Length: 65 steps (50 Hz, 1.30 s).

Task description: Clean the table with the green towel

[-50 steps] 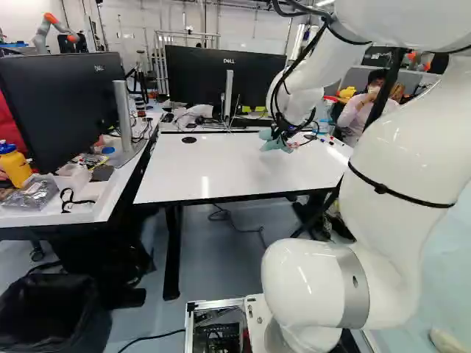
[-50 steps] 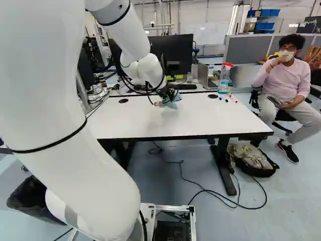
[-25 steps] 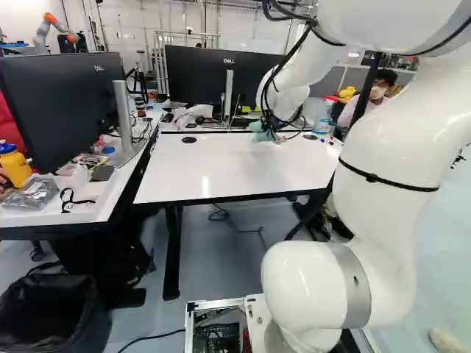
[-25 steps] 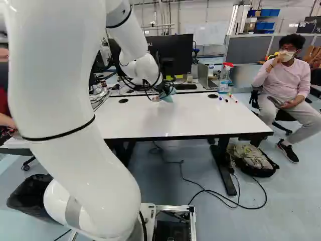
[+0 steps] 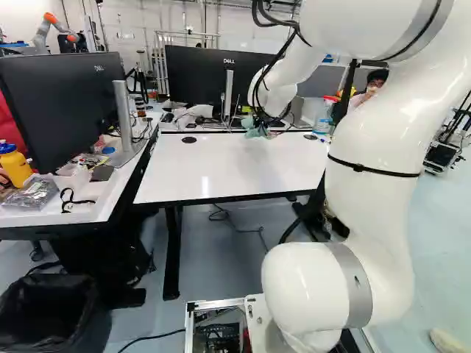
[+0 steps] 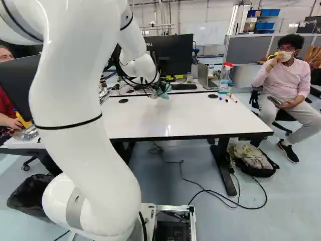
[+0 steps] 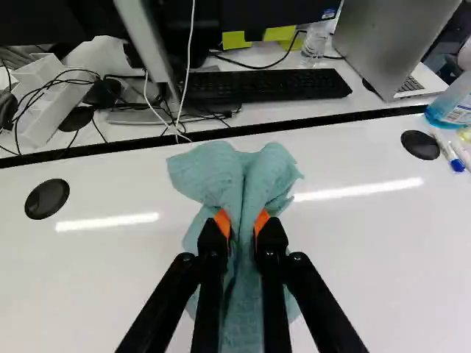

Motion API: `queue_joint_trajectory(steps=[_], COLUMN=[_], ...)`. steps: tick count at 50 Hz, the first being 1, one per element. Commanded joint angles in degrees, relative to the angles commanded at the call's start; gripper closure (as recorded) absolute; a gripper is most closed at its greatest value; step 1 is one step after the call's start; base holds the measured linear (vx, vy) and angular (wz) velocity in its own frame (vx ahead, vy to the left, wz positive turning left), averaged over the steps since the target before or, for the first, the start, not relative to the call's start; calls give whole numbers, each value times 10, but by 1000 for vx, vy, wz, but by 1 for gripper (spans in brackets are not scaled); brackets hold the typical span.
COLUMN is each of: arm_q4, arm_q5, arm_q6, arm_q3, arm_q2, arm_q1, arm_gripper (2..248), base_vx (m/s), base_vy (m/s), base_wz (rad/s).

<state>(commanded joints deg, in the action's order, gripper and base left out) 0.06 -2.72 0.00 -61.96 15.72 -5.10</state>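
The hand pinches the green towel, and overreaching the far edge of the desk could snag the white cord.

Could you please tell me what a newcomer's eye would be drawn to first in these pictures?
Probably the big white arm, which fills much of the right side of the left base view. Next would come the green towel, bunched between the jaws, which are closed on it over the glossy white table. A yellow bottle also stands out at the left edge of the left base view.
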Motion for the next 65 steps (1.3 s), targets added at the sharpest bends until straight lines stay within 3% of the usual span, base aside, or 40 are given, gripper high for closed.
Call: queue_joint_trajectory(steps=[20,39,40,45,46,50,51,55,56,61,62,65], arm_q4=[0,0,0,0,0,0,0,0,0,0,0,0], arm_q5=[0,0,0,0,0,0,0,0,0,0,0,0], arm_q6=[0,0,0,0,0,0,0,0,0,0,0,0], arm_q3=[-61,-65,-65,-65,-65,-65,-65,-65,-65,-65,-65,-65], arm_q2=[51,55,55,55,55,55,55,55,55,55,55,55], arm_q1=[6,7,7,7,7,7,7,7,7,7,7,7], arm_gripper=[196,194,166,166,131,131,95,95,58,58,21,21], base_vx=[0,0,0,0,0,0,0,0,0,0,0,0], base_vy=[0,0,0,0,0,0,0,0,0,0,0,0], base_wz=[0,0,0,0,0,0,0,0,0,0,0,0])
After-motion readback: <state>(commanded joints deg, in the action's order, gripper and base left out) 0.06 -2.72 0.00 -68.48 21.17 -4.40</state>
